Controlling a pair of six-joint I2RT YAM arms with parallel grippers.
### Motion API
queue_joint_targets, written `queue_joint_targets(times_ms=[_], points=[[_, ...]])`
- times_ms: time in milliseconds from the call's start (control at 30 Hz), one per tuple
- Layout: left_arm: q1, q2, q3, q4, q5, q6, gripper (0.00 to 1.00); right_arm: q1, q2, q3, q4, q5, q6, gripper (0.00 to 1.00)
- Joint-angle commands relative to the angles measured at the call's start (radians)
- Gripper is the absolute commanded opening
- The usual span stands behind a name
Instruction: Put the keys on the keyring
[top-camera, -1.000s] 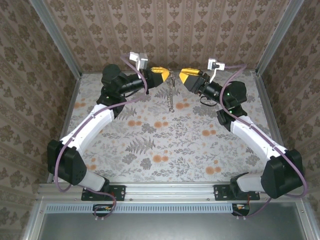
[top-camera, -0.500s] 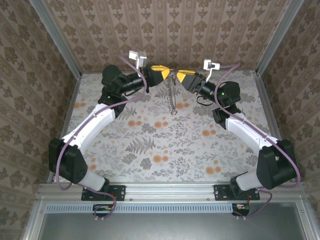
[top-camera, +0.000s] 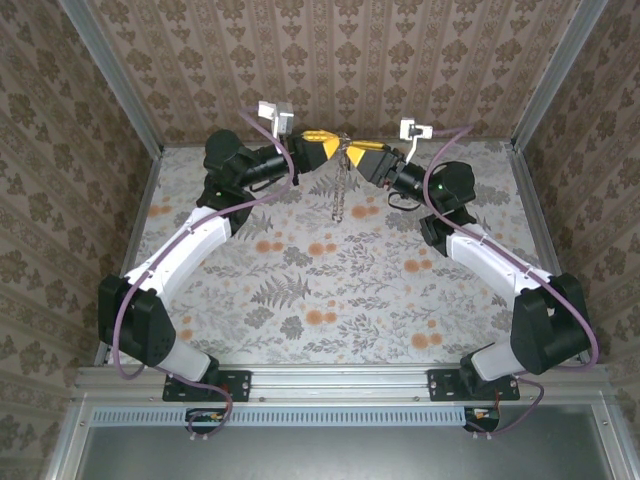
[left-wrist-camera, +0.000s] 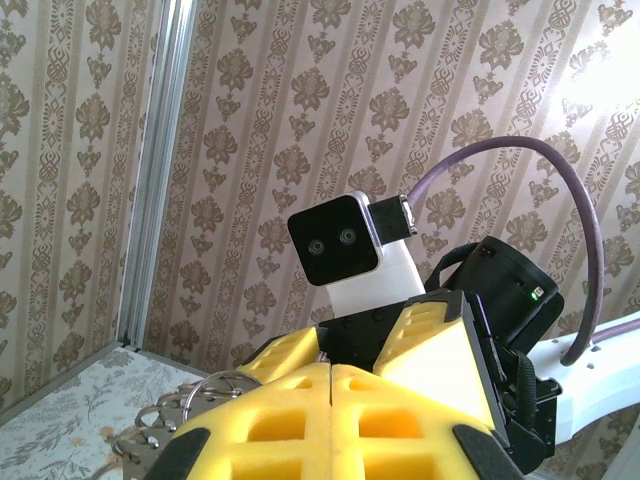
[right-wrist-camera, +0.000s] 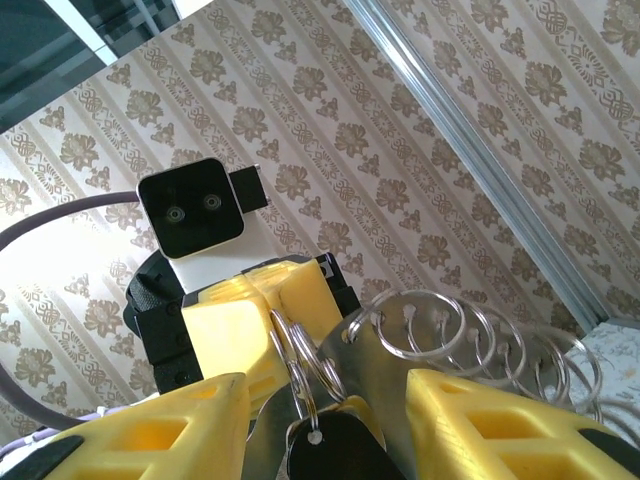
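Hanging over the far end of the flowered tabletop (top-camera: 300, 290), the keyring (top-camera: 341, 190) shows in the top view as a thin, chain-like strip. It drops from the spot where the two arms meet tip to tip. The left gripper (top-camera: 336, 145) comes to the keyring's upper end from the left. The right gripper (top-camera: 354, 151) comes to it from the right, and the two almost touch.

From the left wrist, the left gripper's yellow fingers (left-wrist-camera: 270, 425) lie pressed together along one straight seam. A few wire loops of the keyring peek out just left of them, low in the view. Beyond the keyring the right gripper faces this way, with its black wrist camera (left-wrist-camera: 335, 240) above it. A purple cable (left-wrist-camera: 520, 150) arches off to the right.

From the right wrist, the right gripper's fingers (right-wrist-camera: 140, 430) stand a moderate way apart. The black head of the key (right-wrist-camera: 325, 450) sits between them, with a flat silvery piece (right-wrist-camera: 375, 385) behind it spanning the gap. I cannot tell whether the fingers press on either one.

A thin split ring (right-wrist-camera: 292, 365) passes through the hole in the key's head. It rises to the seam of the left gripper's closed fingers, where it looks pinched. The keyring's loops fan out to the right of the key, partly behind the silvery piece.
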Motion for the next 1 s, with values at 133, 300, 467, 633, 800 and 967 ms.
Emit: queue_joint_targets(times_ms=[133,300,467,633,800,967], points=[[0.002,0.001,0.012,0.055,0.0,-0.019,0.0,0.02,0.022,0.057,0.05,-0.016,0.002,0.41],[0.0,0.0,0.009,0.054,-0.001,-0.018,0.0,0.03,0.026,0.069,0.043,-0.021,-0.002,0.31],[-0.002,0.0,0.007,0.053,-0.002,-0.017,0.0,0.031,0.029,0.077,0.037,-0.023,-0.004,0.12],[-0.001,-0.004,0.002,0.051,-0.006,-0.014,0.0,0.031,0.018,0.077,0.013,-0.018,-0.014,0.0],[0.0,-0.014,-0.017,0.059,-0.033,-0.02,0.0,0.031,0.004,0.064,-0.006,-0.002,-0.024,0.0],[0.003,-0.029,-0.028,0.059,-0.061,-0.029,0.0,0.031,-0.012,0.041,-0.008,0.015,-0.025,0.0]])
